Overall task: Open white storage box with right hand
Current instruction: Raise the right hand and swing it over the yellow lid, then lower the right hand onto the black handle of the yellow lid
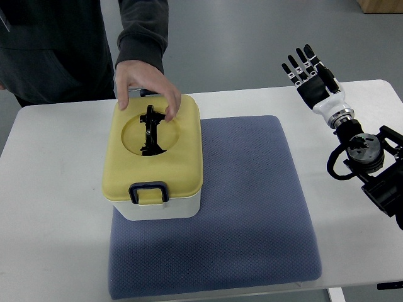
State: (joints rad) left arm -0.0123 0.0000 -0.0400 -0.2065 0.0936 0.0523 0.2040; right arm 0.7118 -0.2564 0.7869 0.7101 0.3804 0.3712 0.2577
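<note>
Right robot hand [308, 70]: raised at the far right of the tabletop [56, 189], fingers straight and spread, holding nothing; its arm enters from the right edge.
Left arm: not in view.
Gap to target: the robot hand is well apart from the box, with a bare stretch of blue mat [252, 207] between them.
White storage box [154, 160]: sits on the left part of the mat, white body under a yellow lid [182, 154], lid seated and closed.
Front latch [148, 192]: dark clip on the near edge of the lid, appears folded down.
Handle [150, 131]: black, lying flat in the round recess on the lid.
Person's hand [143, 85]: resting on the far edge of the lid, fingertips by the recess.
Step in hand: judged as the approach, nothing grasped yet.
Doing it well: bring the robot hand leftward and low toward the near latch, hook fingertips under the clip and lift it before tilting the lid.
Caution: likely best to wait until the person's hand is off the lid; pulling sideways could slide the box on the mat.
</note>
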